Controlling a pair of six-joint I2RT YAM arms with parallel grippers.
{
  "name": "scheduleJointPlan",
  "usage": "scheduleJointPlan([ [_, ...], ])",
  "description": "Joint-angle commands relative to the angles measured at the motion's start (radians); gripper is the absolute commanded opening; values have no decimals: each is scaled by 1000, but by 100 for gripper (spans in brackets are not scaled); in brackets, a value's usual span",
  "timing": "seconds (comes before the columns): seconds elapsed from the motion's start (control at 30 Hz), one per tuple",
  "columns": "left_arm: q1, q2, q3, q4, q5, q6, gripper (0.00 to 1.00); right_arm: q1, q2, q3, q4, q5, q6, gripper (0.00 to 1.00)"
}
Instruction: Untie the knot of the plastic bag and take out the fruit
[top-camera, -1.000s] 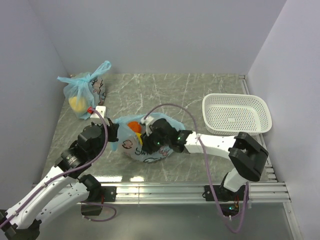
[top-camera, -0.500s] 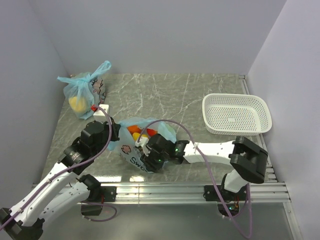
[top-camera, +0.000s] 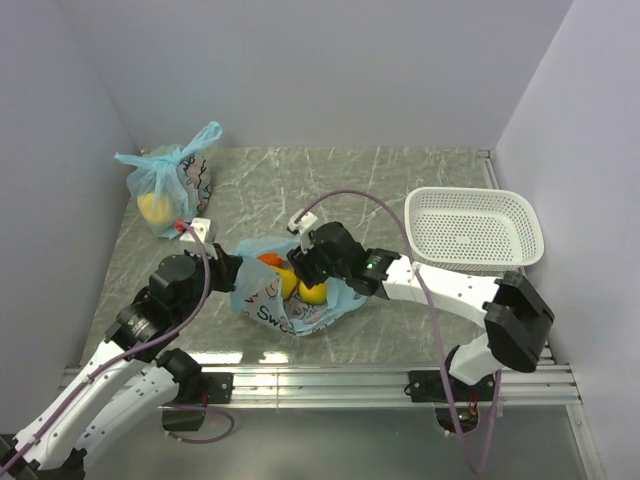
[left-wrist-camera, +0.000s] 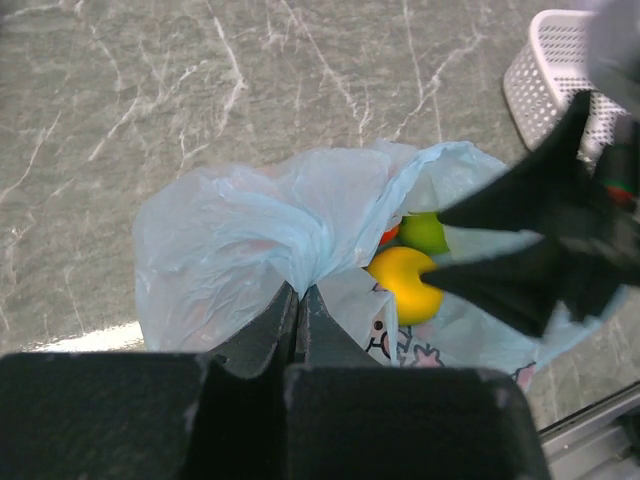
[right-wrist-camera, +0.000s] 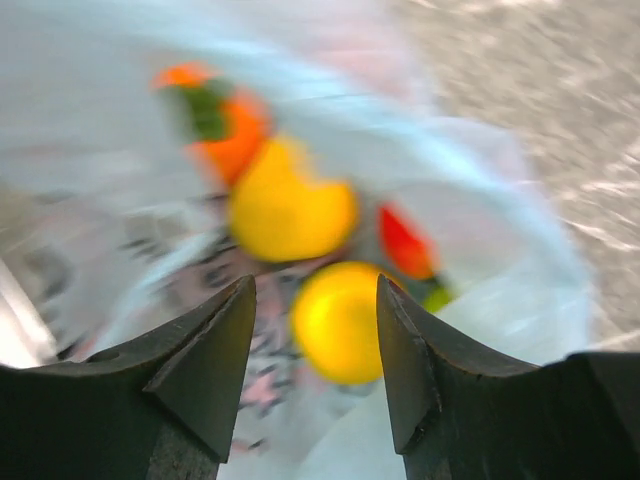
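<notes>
grey veined tabletop (top-camera: 345, 185) — perhaps stone — lilac walls (top-camera: 320, 70)

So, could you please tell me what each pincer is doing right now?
Left pincer: closed, pinching the plastic bag film.
Right pincer: open, holding nothing, above the fruit.

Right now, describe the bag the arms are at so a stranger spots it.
On the marbled table, look near the front edge, left of the white basket. The plastic bag there lies open showing several fruit; the other blue bag, back left, is knotted shut.
</notes>
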Motion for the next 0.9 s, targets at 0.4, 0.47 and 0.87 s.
scheduleJointPlan([
  [0.4,11,-31,-16,26,62,8,1,-26,186,-48,-4,31,115,75],
  [0.47,17,-27,-16,26,69,11,1,-19,211,-60,13,58,117,77],
  [0.87,40,-20,-19,31,80,14,1,10,346,-22,41,86,60,79],
])
